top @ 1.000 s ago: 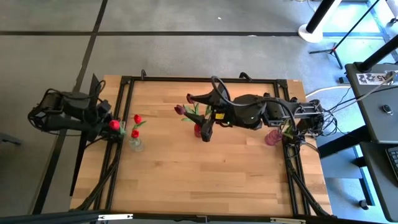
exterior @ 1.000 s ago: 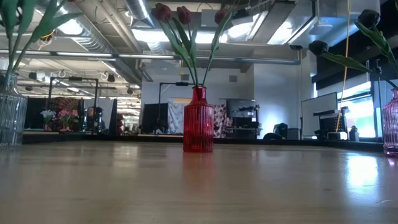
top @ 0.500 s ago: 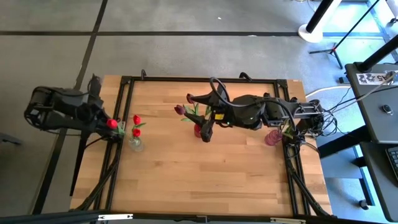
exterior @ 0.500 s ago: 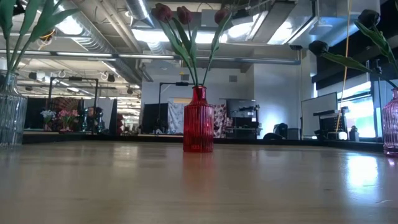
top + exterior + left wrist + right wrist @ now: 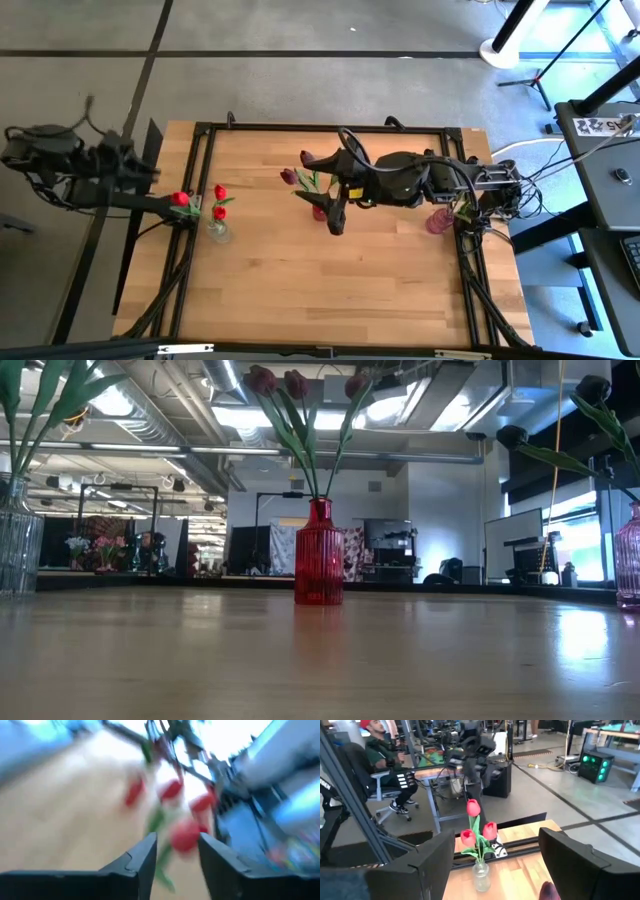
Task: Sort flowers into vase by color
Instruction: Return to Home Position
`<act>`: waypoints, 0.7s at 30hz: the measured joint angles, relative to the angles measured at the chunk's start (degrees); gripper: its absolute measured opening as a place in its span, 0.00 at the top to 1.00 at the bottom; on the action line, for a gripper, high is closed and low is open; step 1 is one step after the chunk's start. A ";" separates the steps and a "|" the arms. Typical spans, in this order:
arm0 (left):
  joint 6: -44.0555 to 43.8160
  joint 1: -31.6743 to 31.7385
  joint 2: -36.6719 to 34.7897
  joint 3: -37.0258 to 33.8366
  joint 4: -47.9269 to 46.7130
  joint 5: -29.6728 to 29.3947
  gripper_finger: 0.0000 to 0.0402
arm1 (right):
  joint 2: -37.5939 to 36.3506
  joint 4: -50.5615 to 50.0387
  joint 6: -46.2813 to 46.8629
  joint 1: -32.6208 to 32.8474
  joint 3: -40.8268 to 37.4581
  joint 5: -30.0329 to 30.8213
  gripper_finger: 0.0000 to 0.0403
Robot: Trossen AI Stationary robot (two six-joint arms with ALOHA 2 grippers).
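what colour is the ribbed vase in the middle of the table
The ribbed vase is red, clearest in the low view.

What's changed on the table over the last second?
The left arm pulled back past the table's left edge, taking the closing left gripper away from the red tulips in the clear vase. The right gripper, open over the red vase, shifted only slightly. Nothing was grasped or released. The vases and flowers stayed put.

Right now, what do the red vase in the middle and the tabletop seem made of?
Red vase: probably glass or plastic, ribbed and glossy, translucent against the room's light. Tabletop: wood, pale jointed strips with visible grain, satin finish reflecting light.
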 joint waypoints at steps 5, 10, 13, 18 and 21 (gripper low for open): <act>5.35 -0.02 -0.43 -2.88 10.75 -11.72 0.76 | -0.02 0.76 -2.44 -0.84 0.00 -0.68 0.29; 11.07 -0.02 -0.43 -12.40 27.34 -13.37 0.89 | -0.02 1.43 -7.41 -0.76 0.00 1.13 0.30; 15.93 -0.02 -1.15 -19.05 37.49 -13.71 0.96 | -0.11 1.24 -10.77 -0.70 0.00 3.45 0.34; 20.23 -0.02 -7.23 -30.72 51.21 -16.71 0.99 | -2.44 1.01 -12.48 -0.78 -3.93 2.35 0.55; 20.16 -0.02 -13.53 -36.60 56.38 -16.75 0.99 | -4.71 2.82 -11.30 -0.76 -9.19 2.36 0.69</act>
